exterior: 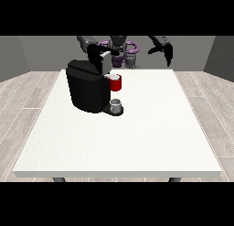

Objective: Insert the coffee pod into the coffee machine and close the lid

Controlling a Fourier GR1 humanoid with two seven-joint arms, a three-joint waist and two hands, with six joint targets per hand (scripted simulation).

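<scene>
Front view:
Table (137, 138): white, flat, matte slab with square corners and a thin front edge; two dark leg stubs show under that edge and are cut off by the lower band.
Coffee machine (86, 90): black, rounded, blocky body with a smooth dull surface, standing on the table's far part towards the view's left; a short base juts out from it towards the view's right.
Lid (104, 62): pale grey panel at the machine's top, tilted; whether it is fully raised or partly lowered cannot be told.
Red thing at the machine (116, 83): short glossy cylinder with a pale rim, sitting at the machine's head just under the lid.
Grey thing (116, 104): small cup-like cylinder with a lighter top, resting on the machine's base directly below the red thing; it cannot be told whether this is the pod.
Hand at the view's left (94, 52): black, over the machine's top, touching or just beside the lid; its fingers merge with the dark machine, so their pose cannot be told.
Hand at the view's right (167, 52): black, held in the air beyond the table's far edge, well apart from the machine; fingers hang downward, relaxed and slightly bent, holding nothing.
Robot body (119, 51): grey and purple parts between the arms, small, partly hidden behind the machine and lid.
Floor (27, 97): pale wooden planks around the table.
</scene>
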